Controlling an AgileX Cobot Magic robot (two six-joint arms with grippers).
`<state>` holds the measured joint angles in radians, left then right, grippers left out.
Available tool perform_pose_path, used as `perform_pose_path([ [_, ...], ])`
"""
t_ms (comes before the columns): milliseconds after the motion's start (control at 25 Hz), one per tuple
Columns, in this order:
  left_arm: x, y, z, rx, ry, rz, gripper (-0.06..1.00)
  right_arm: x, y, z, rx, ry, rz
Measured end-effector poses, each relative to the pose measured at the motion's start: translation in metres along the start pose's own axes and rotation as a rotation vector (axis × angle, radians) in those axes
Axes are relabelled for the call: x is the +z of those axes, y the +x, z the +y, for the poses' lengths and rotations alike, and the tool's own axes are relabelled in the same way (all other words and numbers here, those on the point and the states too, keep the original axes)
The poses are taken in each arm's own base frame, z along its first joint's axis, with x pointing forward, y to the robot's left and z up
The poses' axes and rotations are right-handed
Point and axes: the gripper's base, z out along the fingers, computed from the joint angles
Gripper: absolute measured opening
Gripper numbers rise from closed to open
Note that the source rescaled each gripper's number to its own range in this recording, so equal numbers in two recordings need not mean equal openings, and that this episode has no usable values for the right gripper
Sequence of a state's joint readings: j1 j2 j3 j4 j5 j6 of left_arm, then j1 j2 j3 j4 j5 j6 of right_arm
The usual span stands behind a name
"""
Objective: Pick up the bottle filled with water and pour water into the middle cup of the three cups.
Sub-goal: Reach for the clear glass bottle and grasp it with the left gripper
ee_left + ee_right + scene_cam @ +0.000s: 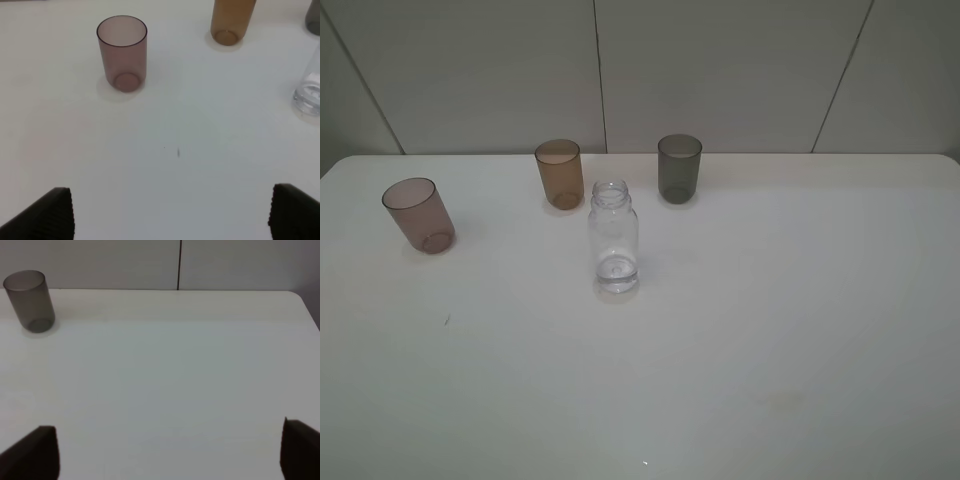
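Note:
The clear bottle (613,238) stands upright and uncapped on the white table (800,320), just in front of the amber-brown middle cup (560,173). The pinkish-mauve cup (418,214) stands to the left and the dark smoky-grey cup (679,168) to the right. In the left wrist view the mauve cup (122,52), the amber cup (231,21) and the bottle's base (308,92) show. My left gripper (170,212) is open and empty, well short of them. My right gripper (170,450) is open and empty, with only the grey cup (30,301) ahead. Neither arm shows in the exterior high view.
A tiled wall (720,70) rises behind the table's far edge. A small dark speck (446,321) lies on the table at the left front. The table's right rear corner (297,295) shows in the right wrist view.

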<state>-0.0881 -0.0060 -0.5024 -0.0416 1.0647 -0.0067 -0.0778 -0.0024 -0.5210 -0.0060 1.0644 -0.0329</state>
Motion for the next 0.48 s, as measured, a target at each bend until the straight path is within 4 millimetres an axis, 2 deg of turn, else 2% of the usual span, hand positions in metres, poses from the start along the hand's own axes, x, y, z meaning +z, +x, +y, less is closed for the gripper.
perform_pose_path([
  [480, 0.0, 0.0, 0.0, 0.0, 0.0, 0.0, 0.98, 0.0, 0.0, 0.0, 0.001, 0.003, 0.0],
])
